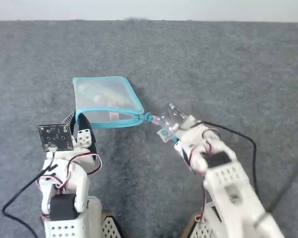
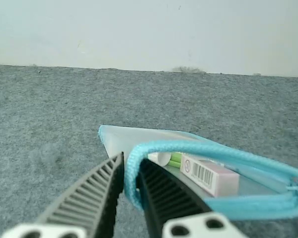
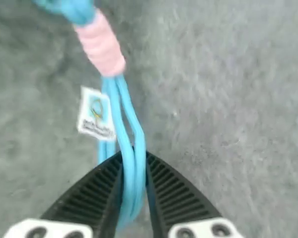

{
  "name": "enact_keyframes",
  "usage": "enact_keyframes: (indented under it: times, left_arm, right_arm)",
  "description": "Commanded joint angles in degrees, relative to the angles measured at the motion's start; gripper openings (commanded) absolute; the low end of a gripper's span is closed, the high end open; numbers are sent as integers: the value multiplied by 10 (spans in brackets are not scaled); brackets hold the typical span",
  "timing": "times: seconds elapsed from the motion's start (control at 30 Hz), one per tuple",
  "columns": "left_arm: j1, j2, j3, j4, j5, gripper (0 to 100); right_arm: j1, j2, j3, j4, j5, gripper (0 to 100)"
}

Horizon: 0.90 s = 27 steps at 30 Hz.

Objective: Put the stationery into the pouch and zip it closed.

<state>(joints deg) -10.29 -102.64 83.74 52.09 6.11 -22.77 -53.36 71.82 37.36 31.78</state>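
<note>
Wide stretches of grey counter (image 1: 228,64) lie between the pouch (image 1: 107,99) and the pale wall (image 2: 149,29) behind, and out to the right; the pouch rests left of centre, just ahead of both arms. It is translucent with turquoise trim; its mouth gapes toward the arms, showing a pink-and-white eraser (image 2: 208,176) with a barcode label, beside something green (image 2: 175,159) and something white (image 2: 159,157). The left tool (image 2: 129,161) pinches the zip edge (image 2: 198,151) at the near left corner, jaws narrow; the right tool (image 3: 134,158) clamps the turquoise cord (image 3: 124,114) off the near right corner; the cord carries a pink band (image 3: 100,43) and a small white tag (image 3: 95,119), its print too blurred to read.
</note>
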Motion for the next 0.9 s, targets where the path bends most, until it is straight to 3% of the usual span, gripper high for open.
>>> enact_keyframes:
  times: [0.0, 0.1, 0.17, 0.43, 0.87]
  left_arm:
    - [-3, -11, -8, -24, -9, 12]
    - [-3, -11, -8, -24, -9, 12]
    - [-3, -11, -8, -24, -9, 12]
    - [-3, -11, -8, -24, -9, 12]
    - [-3, -11, -8, -24, -9, 12]
  right_arm:
    - [-36, -175, -4, 141, -33, 100]
    - [-73, -265, -4, 240, -68, 270]
    - [-75, -302, -11, 283, -87, 323]
    - [-68, -233, -72, 343, -28, 236]
    - [-70, 151, -309, 383, -40, 238]
